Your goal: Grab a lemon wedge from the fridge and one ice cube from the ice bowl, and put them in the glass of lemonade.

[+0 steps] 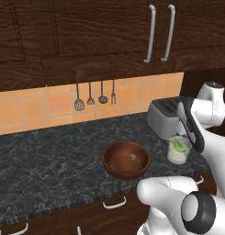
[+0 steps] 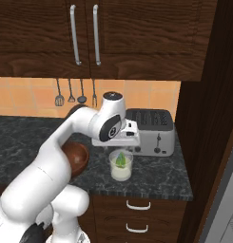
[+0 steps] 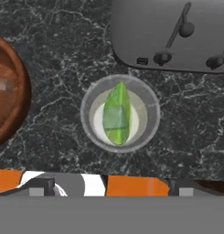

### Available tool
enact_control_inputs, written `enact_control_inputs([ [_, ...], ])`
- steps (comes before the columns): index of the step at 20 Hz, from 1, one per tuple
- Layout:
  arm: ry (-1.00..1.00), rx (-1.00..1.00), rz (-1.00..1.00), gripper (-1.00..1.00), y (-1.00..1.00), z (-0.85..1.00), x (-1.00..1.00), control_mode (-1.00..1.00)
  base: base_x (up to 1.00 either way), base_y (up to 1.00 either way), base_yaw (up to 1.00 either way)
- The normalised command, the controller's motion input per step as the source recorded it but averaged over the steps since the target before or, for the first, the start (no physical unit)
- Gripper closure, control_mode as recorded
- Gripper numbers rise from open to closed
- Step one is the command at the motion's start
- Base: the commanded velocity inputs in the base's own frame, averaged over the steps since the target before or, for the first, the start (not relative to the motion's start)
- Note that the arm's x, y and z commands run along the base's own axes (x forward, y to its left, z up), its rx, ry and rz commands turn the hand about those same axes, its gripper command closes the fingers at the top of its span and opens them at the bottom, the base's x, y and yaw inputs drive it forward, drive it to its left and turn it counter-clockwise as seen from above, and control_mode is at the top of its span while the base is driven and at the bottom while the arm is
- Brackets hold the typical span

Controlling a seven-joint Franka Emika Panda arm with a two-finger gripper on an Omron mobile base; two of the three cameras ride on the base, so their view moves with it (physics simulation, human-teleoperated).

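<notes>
Already the lemon wedge [image 3: 117,114] floated in the glass of lemonade [image 3: 152,119]; the open, empty pincer hung above, the ice bowl [image 3: 13,91] at nine o'clock.

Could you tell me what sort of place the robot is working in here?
It looks like a home kitchen, rendered in simulation. A toaster stands on a dark marbled counter, cooking utensils hang on an orange tiled backsplash, and dark wood cabinets run above.
</notes>
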Motion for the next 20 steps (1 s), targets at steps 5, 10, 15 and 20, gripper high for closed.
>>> enact_control_inputs([
  [5, -0.03, 0.0, 0.0, -1.0, 0.04, 0.0, -0.48, -1.0, 0.0, 0.0, 0.0],
  [10, -0.1, 0.0, 0.0, -1.0, 0.19, 0.0, -0.23, -1.0, 0.0, 0.0, 0.0],
  [15, -0.03, 0.0, 0.0, -1.0, 0.21, 0.0, -0.1, -1.0, 0.0, 0.0, 0.0],
  [20, -0.01, 0.0, 0.02, -1.0, 0.23, 0.0, -0.13, -1.0, 0.0, 0.0, 0.0],
])
